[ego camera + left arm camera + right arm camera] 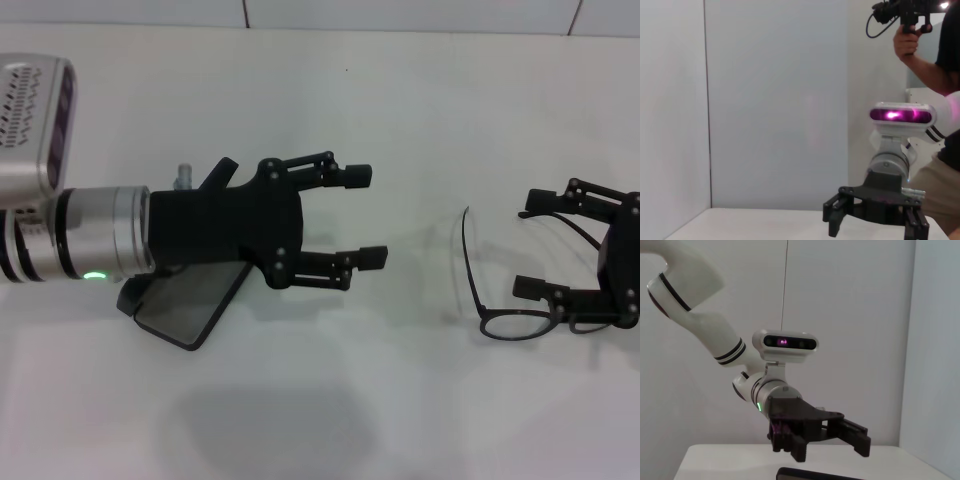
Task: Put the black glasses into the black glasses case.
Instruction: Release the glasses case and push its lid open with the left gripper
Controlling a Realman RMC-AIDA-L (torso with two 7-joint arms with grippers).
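The black glasses (505,323) lie on the white table at the right, one temple arm (466,250) curving away toward the back. My right gripper (530,243) hovers over their right part, open, its fingers (538,289) spread wide and holding nothing; it also shows in the left wrist view (873,226). The black glasses case (190,308) lies at the left, its grey inside showing, partly hidden under my left gripper's body. My left gripper (367,216) is open and empty, pointing toward the glasses. In the right wrist view, the left gripper (827,447) hangs above the case's edge (815,474).
The white table (330,400) meets a pale wall (400,12) at the back. A person (940,75) holding a black device stands behind the right arm in the left wrist view. A bare stretch of table separates the two grippers.
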